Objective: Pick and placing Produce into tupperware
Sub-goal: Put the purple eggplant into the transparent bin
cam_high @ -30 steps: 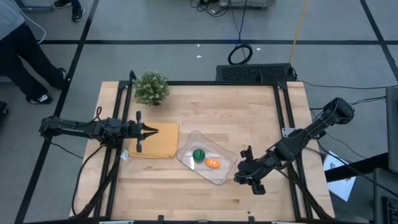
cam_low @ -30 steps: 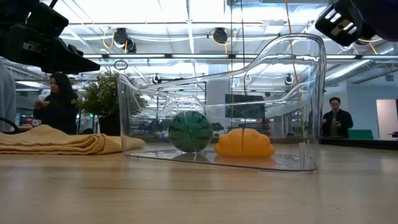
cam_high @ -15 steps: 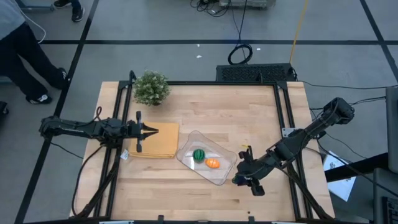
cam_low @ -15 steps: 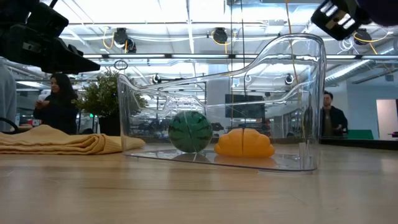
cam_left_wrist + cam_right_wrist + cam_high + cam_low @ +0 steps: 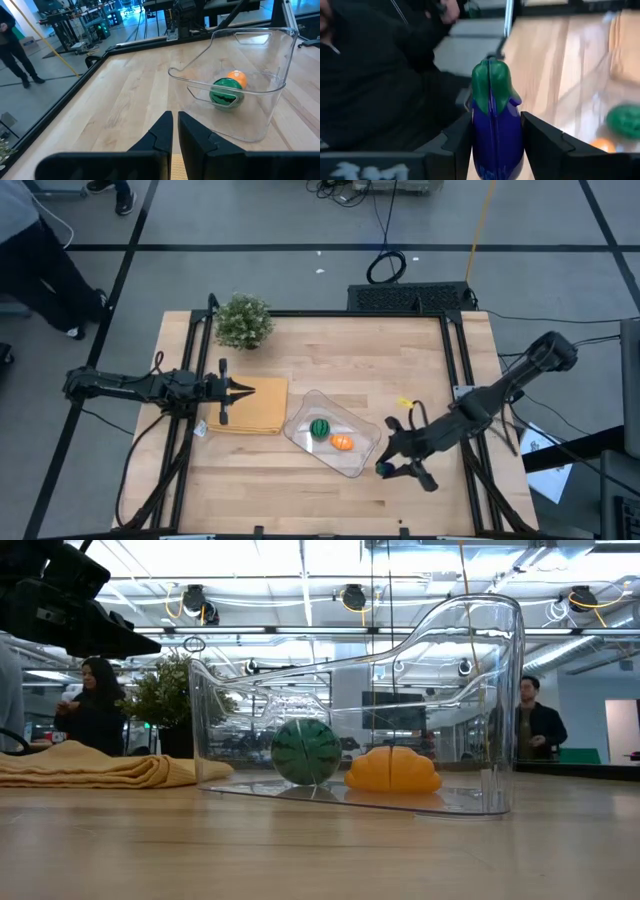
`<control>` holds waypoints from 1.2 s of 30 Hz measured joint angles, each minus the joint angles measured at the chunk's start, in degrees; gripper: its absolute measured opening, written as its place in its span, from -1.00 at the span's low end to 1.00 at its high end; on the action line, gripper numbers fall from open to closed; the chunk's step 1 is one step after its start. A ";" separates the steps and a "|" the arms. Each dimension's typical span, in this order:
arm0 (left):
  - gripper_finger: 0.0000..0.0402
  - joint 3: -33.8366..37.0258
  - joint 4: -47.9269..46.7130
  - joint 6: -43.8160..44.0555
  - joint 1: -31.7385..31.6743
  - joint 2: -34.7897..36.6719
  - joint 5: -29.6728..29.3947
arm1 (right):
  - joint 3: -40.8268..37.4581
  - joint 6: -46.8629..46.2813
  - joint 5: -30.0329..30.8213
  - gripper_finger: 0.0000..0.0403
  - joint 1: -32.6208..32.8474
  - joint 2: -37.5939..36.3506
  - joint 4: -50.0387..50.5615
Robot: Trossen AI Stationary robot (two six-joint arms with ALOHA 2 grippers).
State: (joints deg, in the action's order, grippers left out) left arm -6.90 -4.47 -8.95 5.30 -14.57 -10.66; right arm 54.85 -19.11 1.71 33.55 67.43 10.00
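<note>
So on the desk [image 5: 330,350] I've got the clear tub [image 5: 334,432] sitting about mid-front, with the green ball [image 5: 319,428] and the orange piece [image 5: 342,443] already inside, side by side. The tan cloth [image 5: 252,406] lies just left of it, plant [image 5: 243,320] at the far left corner. My left tool [image 5: 243,391] waits over the cloth, fingers together. The right tool [image 5: 388,468] hangs just off the tub's right end, clamped on the eggplant [image 5: 496,125]. To do this well, I figure I carry it above the rim, over the bare floor beside the orange, then release low. That end wall stands tall, so it needs clearing. Plenty of open wood to the right and front.
</note>
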 joint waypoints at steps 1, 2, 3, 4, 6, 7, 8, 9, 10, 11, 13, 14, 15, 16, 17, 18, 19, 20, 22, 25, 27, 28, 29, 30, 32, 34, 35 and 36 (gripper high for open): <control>-0.84 -0.01 0.00 0.00 0.00 0.00 0.00 | 0.00 0.62 0.01 -0.28 -0.11 -0.75 -0.64; -0.84 -0.02 -0.02 0.00 -0.02 0.00 0.00 | 0.00 1.19 0.15 -0.28 -0.18 -1.46 -1.12; -0.84 0.00 -0.02 0.00 -0.02 0.00 0.00 | 0.00 1.86 0.44 -0.28 -0.18 -2.05 -1.63; -0.84 0.00 -0.02 0.00 0.00 0.00 0.00 | 0.00 2.55 1.31 -0.28 -0.18 -2.65 -1.95; -0.84 -0.01 -0.03 0.00 0.00 0.00 0.00 | 0.00 3.81 3.04 -0.28 -0.18 -3.55 -2.04; -0.84 0.00 -0.03 0.00 -0.01 0.00 0.00 | 0.00 4.46 3.71 -0.28 -0.18 -3.80 -2.05; -0.84 0.00 -0.03 0.00 -0.01 0.00 0.00 | 0.00 5.14 4.55 -0.28 -0.18 -3.99 -2.01; -0.84 0.00 -0.04 0.00 0.00 0.00 0.00 | 0.00 5.87 5.21 -0.28 -0.18 -4.03 -1.99; -0.84 0.00 -0.02 0.00 -0.02 0.00 0.00 | 0.00 6.51 5.98 -0.28 -0.19 -4.03 -2.03; -0.84 0.00 -0.04 0.00 -0.01 0.00 0.00 | 0.00 7.12 6.21 -0.28 -0.21 -4.03 -1.99; -0.84 0.00 -0.04 0.00 0.00 0.00 0.00 | 0.00 8.04 6.43 -0.28 -0.21 -4.01 -1.88; -0.84 0.00 -0.04 0.00 0.00 0.00 0.02 | 0.00 8.27 6.45 -0.28 -0.21 -3.97 -1.88; -0.84 0.00 -0.04 0.00 0.00 0.00 0.00 | 0.00 8.30 6.45 -0.28 -0.21 -3.97 -1.88; -0.84 0.00 -0.04 0.00 0.00 0.00 0.00 | 0.00 8.43 6.86 -0.28 -0.21 -3.97 -1.88; -0.84 0.00 -0.04 0.00 0.00 0.00 0.01 | 0.00 8.55 7.37 -0.28 -0.21 -3.97 -1.87; -0.84 0.00 -0.04 0.00 -0.01 0.00 0.00 | 0.00 8.95 7.51 -0.28 -0.21 -3.98 -1.88; -0.84 -0.01 -0.04 0.00 0.00 0.00 0.00 | 0.00 9.50 7.53 -0.28 -0.21 -4.04 -1.88; -0.84 0.00 -0.03 0.00 0.00 0.00 0.00 | 0.00 10.05 7.63 -0.28 -0.21 -4.06 -1.90; -0.84 0.00 -0.04 0.00 0.00 0.00 0.00 | 0.00 11.11 9.05 -0.28 -0.21 -4.08 -2.06; -0.84 0.00 -0.04 0.00 -0.02 0.00 0.00 | 0.00 12.92 10.51 -0.28 -0.23 -4.09 -2.14; -0.84 0.00 -0.04 0.00 0.00 0.00 0.00 | 0.00 14.19 10.54 -0.28 -0.23 -4.38 -2.87; -0.84 0.00 -0.04 0.00 -0.02 0.00 0.00 | 0.00 14.72 10.55 -0.28 -0.26 -4.62 -3.46; -0.84 0.00 -0.03 0.00 0.00 0.00 0.00 | 0.00 15.41 10.54 -0.28 -0.26 -5.06 -3.76; -0.84 0.00 -0.04 0.00 0.00 0.00 0.00 | 0.00 15.90 10.54 -0.28 -0.25 -5.54 -3.79; -0.84 0.00 -0.04 0.00 0.00 0.00 -0.02 | 0.00 16.71 10.54 -0.28 -0.25 -6.95 -4.09; -0.84 -0.01 -0.02 -0.01 -0.01 0.00 -0.39 | 0.00 17.29 11.34 -0.28 -0.25 -8.75 -4.15; -0.84 0.00 -0.04 0.00 -0.02 0.00 -0.63 | 0.00 17.71 12.21 -0.28 -0.23 -9.66 -4.08; -0.84 0.00 -0.04 0.00 -0.02 0.00 -1.04 | 0.00 18.11 13.17 -0.28 -0.22 -10.64 -3.77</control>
State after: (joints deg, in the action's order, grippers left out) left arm -6.90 -4.51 -8.95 5.29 -14.57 -11.70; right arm 54.85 -1.01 14.88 33.33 56.79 6.23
